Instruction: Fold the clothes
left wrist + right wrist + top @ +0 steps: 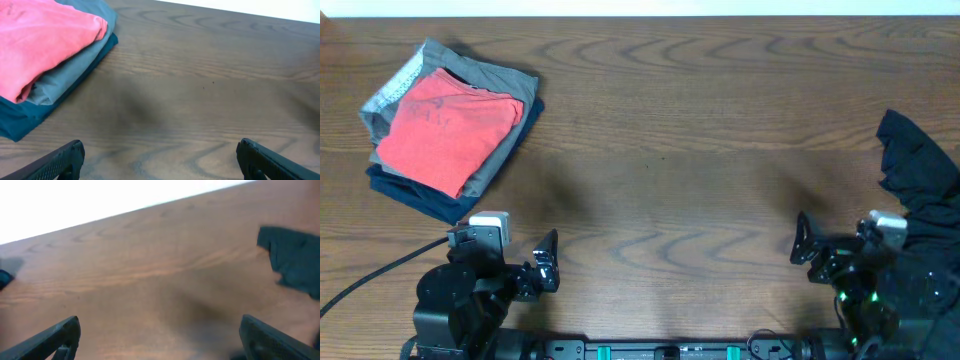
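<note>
while both claws stand wide open and empty near the front edge of the bench (pixel 670 130), the left claw (pixel 548 262) and the right claw (pixel 801 240) hover well apart with bare wood between them. the coral-red t-shirt (pixel 445 130) already lies folded at the far left corner, topping a stack: it rests on the grey folded garment (pixel 515 95), which rests on the navy folded garment (pixel 425 200). the black garment (pixel 920 165) lies crumpled at the right edge, just beside the right arm and partly hidden under it, so it looks like the piece left to fold. it should handle as light, limp cloth that sags and bunches rather than holding shape; i judge the best hold is a pinch on an outer edge or corner facing the open wood, then a drag to spread it flat. no basket, bin or box shows, so nothing sits in any container.
</note>
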You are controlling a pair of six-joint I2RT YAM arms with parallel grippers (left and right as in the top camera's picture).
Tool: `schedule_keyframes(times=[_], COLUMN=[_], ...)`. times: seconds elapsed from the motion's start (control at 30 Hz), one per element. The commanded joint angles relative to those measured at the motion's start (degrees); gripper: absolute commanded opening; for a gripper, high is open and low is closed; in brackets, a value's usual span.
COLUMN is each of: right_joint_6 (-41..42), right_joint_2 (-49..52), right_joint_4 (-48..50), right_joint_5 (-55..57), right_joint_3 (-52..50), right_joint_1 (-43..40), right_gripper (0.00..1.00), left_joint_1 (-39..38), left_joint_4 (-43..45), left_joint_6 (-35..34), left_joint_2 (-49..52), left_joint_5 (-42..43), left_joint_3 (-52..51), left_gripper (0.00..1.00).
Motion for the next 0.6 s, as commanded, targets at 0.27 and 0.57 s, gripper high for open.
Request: schedule_keyframes(times=[0.27, 0.57], right_joint_6=[-7.8, -13.8], right_joint_2=[-10.0, -10.1], right_joint_4=[24.1, 39.5], right_joint_5=[-4.9, -5.5], right_joint_3=[-18.1, -28.1], right_joint_1=[0.3, 0.3], right_gripper=[0.99, 0.99], left_joint_1=[0.0, 0.0], left_joint_4=[0.1, 0.1], left_joint_6=[0.0, 0.0], left_joint_2=[-0.3, -0.3], left_joint_5=[-0.7, -0.7], left_joint_3=[-0.1, -0.1], left_gripper=[0.98, 0.98])
